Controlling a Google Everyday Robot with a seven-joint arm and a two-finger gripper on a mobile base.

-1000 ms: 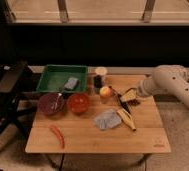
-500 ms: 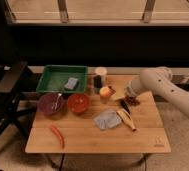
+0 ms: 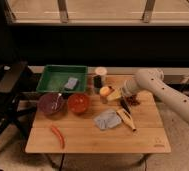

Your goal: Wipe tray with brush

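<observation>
At the table's right middle: gripper (image 3: 117, 95), low over the brush (image 3: 124, 105); it does not grip the handle. The brush lies just beside the banana (image 3: 127, 120), likely your pick-up spot. The tray (image 3: 63, 67) sits far left, well apart, grey pad (image 3: 71, 82) inside: your destination. Wooden table (image 3: 98, 144), bowls, chili (image 3: 57, 136), cloth (image 3: 107, 119). Dark wall behind; chair (image 3: 8, 87) at left.
</observation>
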